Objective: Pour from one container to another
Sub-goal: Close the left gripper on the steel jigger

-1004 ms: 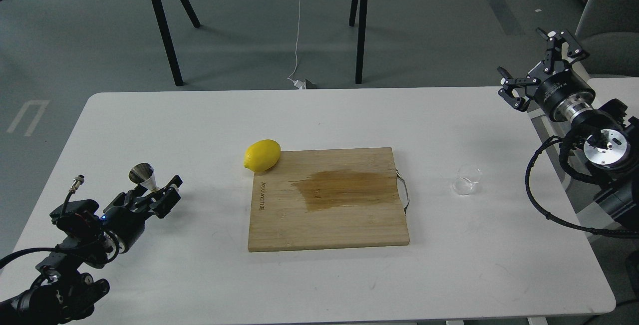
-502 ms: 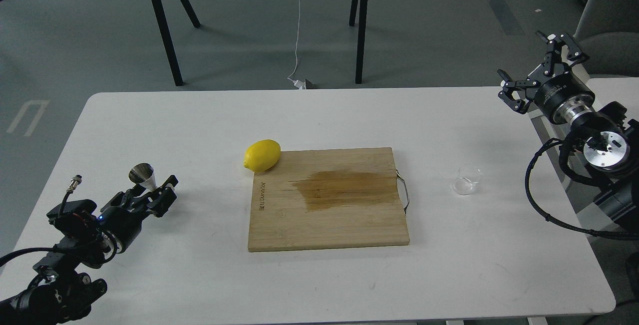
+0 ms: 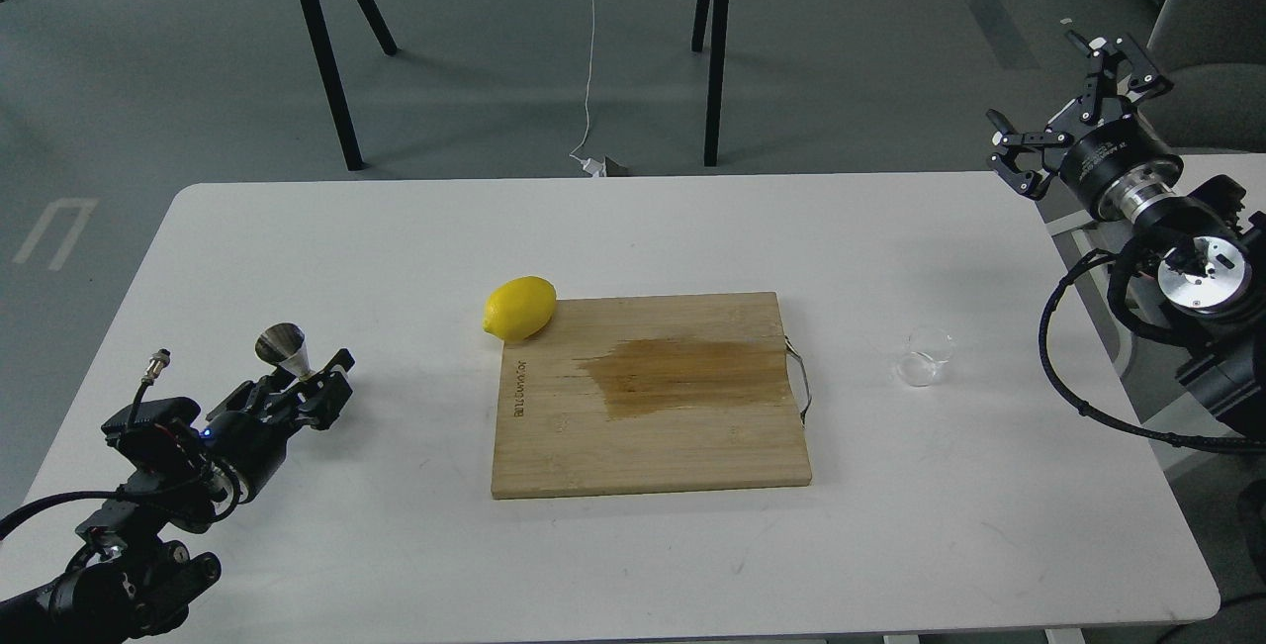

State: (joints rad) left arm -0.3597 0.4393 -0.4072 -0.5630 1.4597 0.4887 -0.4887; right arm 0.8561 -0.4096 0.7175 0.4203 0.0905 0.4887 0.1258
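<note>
The clear glass tumbler (image 3: 926, 356) stands upright on the white table (image 3: 396, 238), right of the cutting board. The shiny steel jigger (image 3: 283, 345) stands near the table's left edge; its lower cone is hidden behind my left gripper (image 3: 334, 379). That gripper lies low over the table at the jigger, its dark fingers apart around the jigger's lower part. My right gripper (image 3: 1066, 108) hangs in the air past the table's far right corner, wide open and empty, well above and behind the tumbler.
A bamboo cutting board (image 3: 653, 397) with a dark wet stain lies mid-table, a metal handle on its right edge. A yellow lemon (image 3: 519, 308) rests at its far left corner. A grey chair (image 3: 1212, 21) stands behind my right arm.
My right gripper has risen a little and drifted right, still open. My left arm shifted slightly back while the jigger stayed in place. The tumbler has not moved.
</note>
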